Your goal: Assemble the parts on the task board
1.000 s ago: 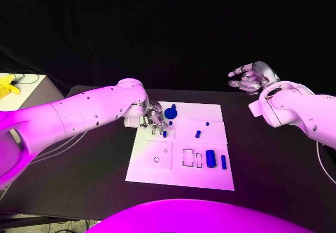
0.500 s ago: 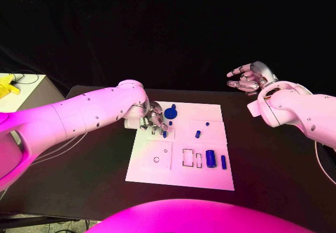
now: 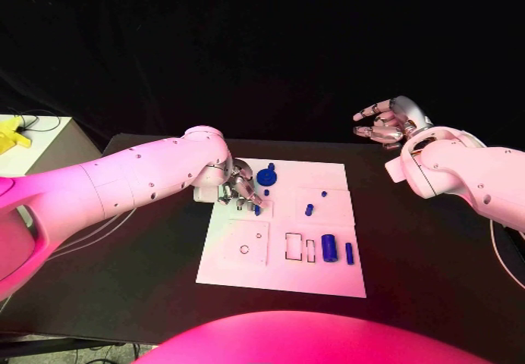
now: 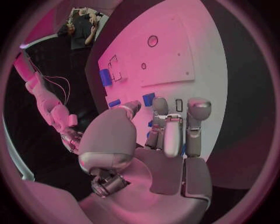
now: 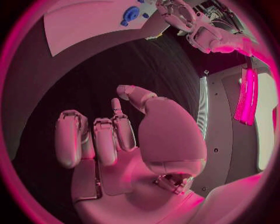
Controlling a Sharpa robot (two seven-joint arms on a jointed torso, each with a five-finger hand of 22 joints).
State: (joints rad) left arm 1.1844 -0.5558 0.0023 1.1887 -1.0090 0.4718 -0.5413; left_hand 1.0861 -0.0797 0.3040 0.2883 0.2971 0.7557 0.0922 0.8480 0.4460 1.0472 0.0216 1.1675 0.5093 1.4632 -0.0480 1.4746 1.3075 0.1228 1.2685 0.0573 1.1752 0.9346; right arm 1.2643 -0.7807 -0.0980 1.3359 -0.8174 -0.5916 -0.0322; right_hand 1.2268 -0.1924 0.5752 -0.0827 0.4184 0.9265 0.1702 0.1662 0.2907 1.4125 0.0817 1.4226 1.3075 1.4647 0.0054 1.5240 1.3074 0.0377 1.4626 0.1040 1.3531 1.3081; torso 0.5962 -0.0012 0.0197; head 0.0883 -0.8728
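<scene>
The white task board (image 3: 287, 269) lies mid-table. My left hand (image 3: 240, 189) hovers low over its far left corner, fingers curled down onto a small blue peg (image 3: 257, 209); whether they grip it is hidden. In the left wrist view the left hand (image 4: 169, 135) shows blue slivers between its fingers, with the board (image 4: 175, 46) beyond. A round blue part (image 3: 267, 178) sits just right of that hand. Two small pegs (image 3: 309, 209), a thick blue cylinder (image 3: 329, 248) and a thin pin (image 3: 349, 253) lie further right. My right hand (image 3: 388, 121) is raised past the table's far right, fingers apart, holding nothing.
Rectangular recesses (image 3: 293, 246) and a small round hole (image 3: 244, 249) mark the board's near half. A pale side table with a yellow object (image 3: 14, 136) stands at the far left. The right wrist view catches the board's corner (image 5: 87, 23) and the round blue part (image 5: 130, 13).
My right hand has drifted slightly leftward. The left hand has edged a little toward the board's near edge; the parts lie as before.
</scene>
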